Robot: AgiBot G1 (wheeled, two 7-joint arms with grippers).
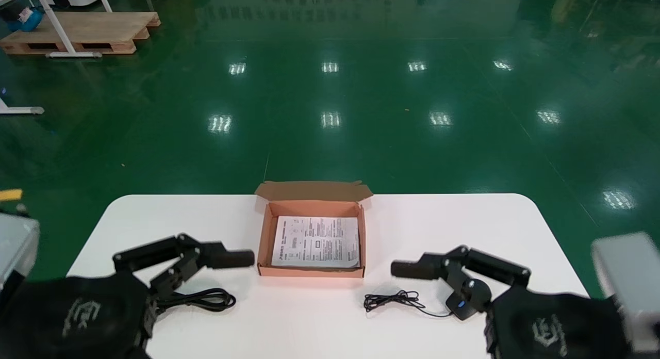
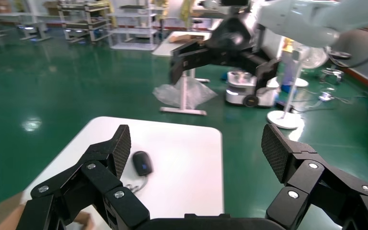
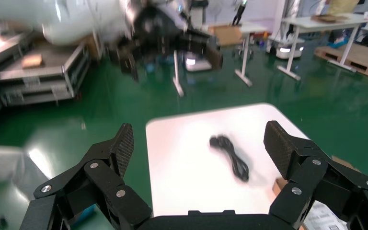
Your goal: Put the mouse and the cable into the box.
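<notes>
Head view: right jaws partly hide mouse [image 1: 463, 307]; left jaws overlap cable [image 1: 209, 299].

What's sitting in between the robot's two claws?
The open box, with a paper inside, sits between the left gripper and the right gripper. The head view shows it.

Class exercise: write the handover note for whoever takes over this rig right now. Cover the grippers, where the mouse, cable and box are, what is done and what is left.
Left gripper: open, holding nothing, over the table's left side, above the cable.
Right gripper: open, holding nothing, over the table's right side, above the mouse.
Box: open at the table's centre, with only a printed leaflet inside.
The mouse's thin cord lies bunched on the table.
Done: nothing packed yet.
Left: put the mouse and the cable into the box.
</notes>
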